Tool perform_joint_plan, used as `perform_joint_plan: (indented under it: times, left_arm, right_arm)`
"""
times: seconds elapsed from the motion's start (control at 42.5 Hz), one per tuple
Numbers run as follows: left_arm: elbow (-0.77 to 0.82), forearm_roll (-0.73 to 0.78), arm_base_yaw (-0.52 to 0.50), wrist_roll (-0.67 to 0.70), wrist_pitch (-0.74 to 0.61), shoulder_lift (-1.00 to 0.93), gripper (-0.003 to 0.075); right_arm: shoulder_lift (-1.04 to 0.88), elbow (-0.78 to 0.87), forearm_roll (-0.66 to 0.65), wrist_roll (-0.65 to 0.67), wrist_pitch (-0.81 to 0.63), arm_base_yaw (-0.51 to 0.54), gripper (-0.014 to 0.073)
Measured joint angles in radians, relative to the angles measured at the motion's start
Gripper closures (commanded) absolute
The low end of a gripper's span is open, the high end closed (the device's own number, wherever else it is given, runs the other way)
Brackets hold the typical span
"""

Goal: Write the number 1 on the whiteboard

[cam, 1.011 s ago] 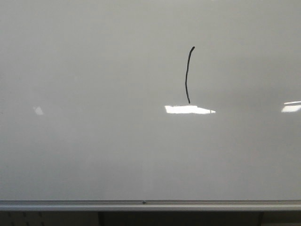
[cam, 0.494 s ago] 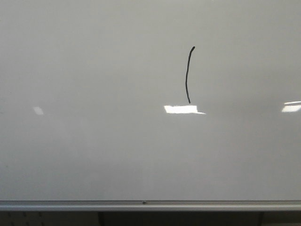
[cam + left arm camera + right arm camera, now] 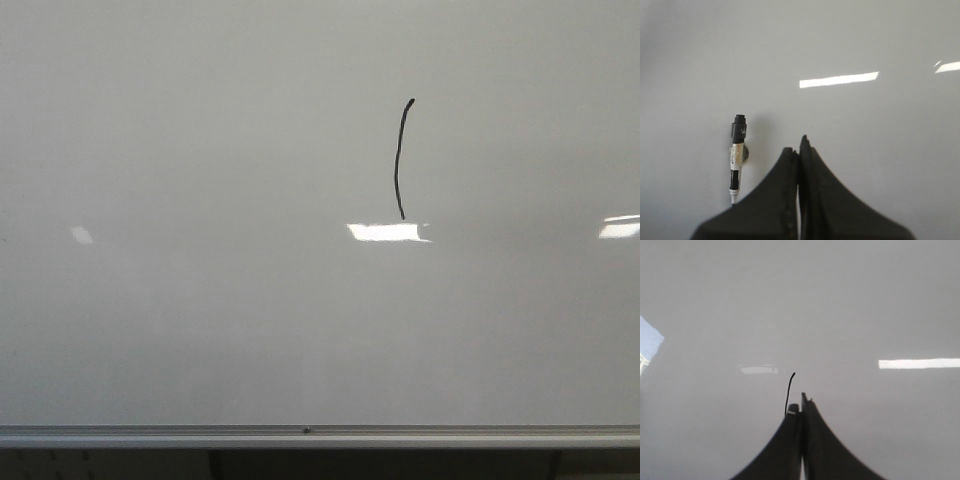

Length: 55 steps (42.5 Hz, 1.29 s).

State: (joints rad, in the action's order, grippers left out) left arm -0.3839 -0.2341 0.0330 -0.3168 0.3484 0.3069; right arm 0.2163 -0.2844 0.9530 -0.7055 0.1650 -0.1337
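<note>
Seemingly finished with writing, the right tool (image 3: 801, 407) has its two dark fingers pressed flat together, with only a small pale sliver showing at the tip of one of them; whether that is a pen nib cannot be told. Just beyond those tips, in the right wrist view, lies the number 1 (image 3: 789, 392), a thin black stroke whose lower end sits almost at the fingertips and whose long axis runs on away from the tool along nearly the same line as the fingers. That is the relation any further move turns on: the stroke is straight ahead of the right tool and lined up with it, so a touch-up would mean going forward, a retreat going straight back.

The left tool (image 3: 799, 150) is likewise closed on nothing, its fingers meeting edge to edge. Beside it lies a marker (image 3: 737, 152), capped end pointing away, roughly parallel to the fingers and not touched by them.

From the front, the number 1 (image 3: 401, 160) stands upright, slightly bowed, right of centre in the upper half of the whiteboard (image 3: 200, 330), its foot ending just above a bright reflection (image 3: 386, 232). Neither arm shows in that view. The right arm is judged the nearer one to the stroke.
</note>
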Motion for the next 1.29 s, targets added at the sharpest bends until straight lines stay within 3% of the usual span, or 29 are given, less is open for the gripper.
perform_joint_plan:
  times: [0.329, 0.494, 0.635, 0.941, 1.058, 1.293]
  left_arm:
    - [0.015, 0.019, 0.000, 0.006, -0.003, -0.002, 0.0741]
    - [0.092, 0.168, 0.000, 0.194, -0.004, -0.069, 0.0741]
    - [0.207, 0.206, 0.000, 0.268, -0.026, -0.207, 0.0741]
    - [0.393, 0.207, 0.000, 0.288, -0.082, -0.312, 0.0741]
    - [0.393, 0.201, 0.000, 0.290, -0.170, -0.312, 0.0741]
    - [0.393, 0.197, 0.000, 0.290, -0.205, -0.312, 0.0741]
  right_arm:
    - [0.000, 0.000, 0.000, 0.000, 0.000, 0.000, 0.0681]
    - [0.000, 0.000, 0.000, 0.000, 0.000, 0.000, 0.0681]
    - [0.000, 0.000, 0.000, 0.000, 0.002, 0.000, 0.0681]
    - [-0.002, 0.002, 0.000, 0.000, 0.002, 0.000, 0.0681]
    - [-0.002, 0.002, 0.000, 0.000, 0.002, 0.000, 0.0681]
    - [-0.002, 0.002, 0.000, -0.001, 0.002, 0.000, 0.0681]
